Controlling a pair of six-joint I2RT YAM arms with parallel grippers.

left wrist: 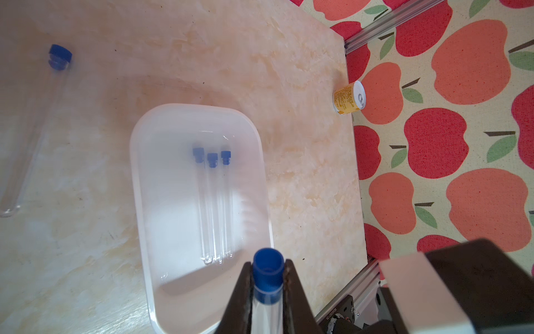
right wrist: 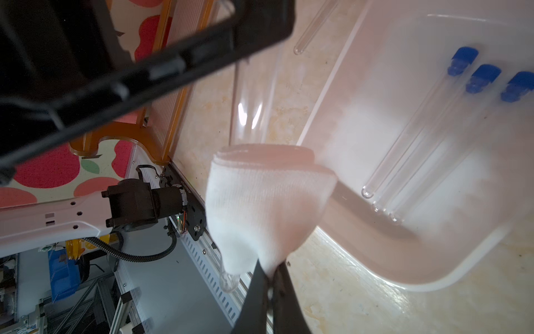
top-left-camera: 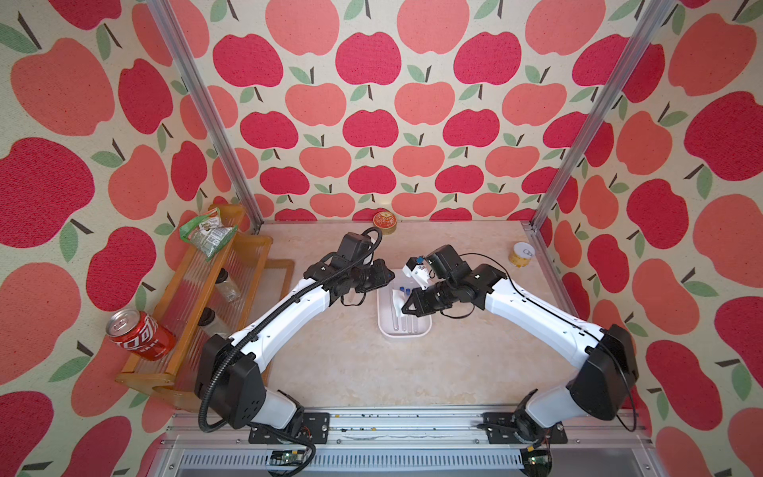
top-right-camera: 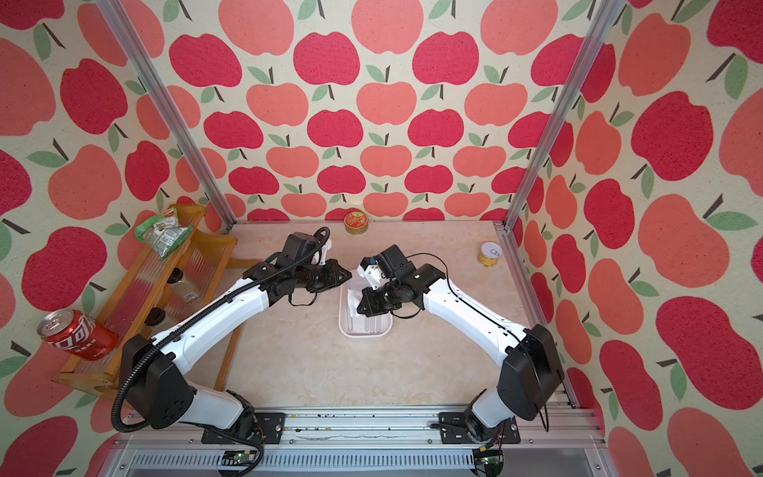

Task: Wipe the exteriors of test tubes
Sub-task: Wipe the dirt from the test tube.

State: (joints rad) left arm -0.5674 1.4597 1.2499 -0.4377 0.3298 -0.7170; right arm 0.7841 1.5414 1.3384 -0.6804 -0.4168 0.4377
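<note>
My left gripper is shut on a clear test tube just below its blue cap, above the white tray. My right gripper is shut on a folded white cloth. The cloth is wrapped round that tube, whose rounded end pokes out below it. Three capped test tubes lie side by side in the tray. Another test tube lies on the table beside the tray. In both top views the grippers meet over the tray.
A wooden rack stands along the left with dark-lidded jars, a snack bag and a red soda can. A round gold tin sits at the back wall and a yellow can at the back right by the metal post.
</note>
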